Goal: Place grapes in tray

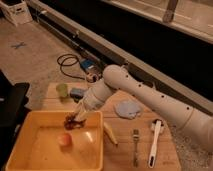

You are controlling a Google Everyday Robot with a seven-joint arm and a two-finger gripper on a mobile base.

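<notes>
While the gripper (76, 118) hangs over the tray's (20, 136) far rim, jaws apparently gripping the grapes (73, 122), next: lower & release.

The grapes (73, 121), a small dark reddish-brown bunch, hang from the gripper (77, 116) just over the far rim of the tray (30, 150), a large shallow yellow rectangular bin on the tabletop (125, 135).

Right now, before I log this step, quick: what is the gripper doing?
Gripper: shut on the grapes, hanging just over the far rim of the yellow tray.
</notes>
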